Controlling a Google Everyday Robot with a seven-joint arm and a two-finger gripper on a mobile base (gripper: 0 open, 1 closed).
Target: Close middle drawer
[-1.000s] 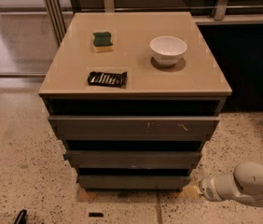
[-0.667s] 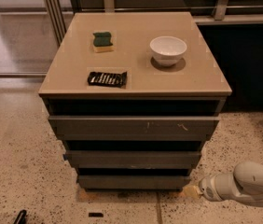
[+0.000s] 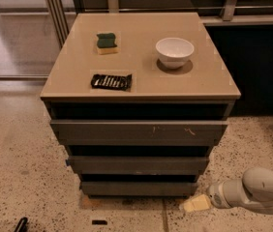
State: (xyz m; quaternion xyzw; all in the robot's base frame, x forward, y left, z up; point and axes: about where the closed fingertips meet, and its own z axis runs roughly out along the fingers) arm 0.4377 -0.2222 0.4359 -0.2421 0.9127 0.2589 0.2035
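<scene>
The middle drawer (image 3: pixel 137 165) is the plain grey front between the wider scratched top front (image 3: pixel 139 130) and the narrower bottom front (image 3: pixel 139 188) of a low cabinet. A dark gap shows above it. My gripper (image 3: pixel 196 204), with a pale yellowish tip on a white arm (image 3: pixel 260 192), is low at the lower right, near the floor. It is just right of the bottom front's right corner and below and to the right of the middle drawer. It touches no drawer and holds nothing that I can see.
On the tan cabinet top (image 3: pixel 141 88) lie a green and yellow sponge (image 3: pixel 107 42), a white bowl (image 3: pixel 174 51) and a dark snack packet (image 3: pixel 111 81). Speckled floor surrounds the cabinet. A dark counter base stands at the right (image 3: pixel 257 66), and metal posts at the back left (image 3: pixel 55 11).
</scene>
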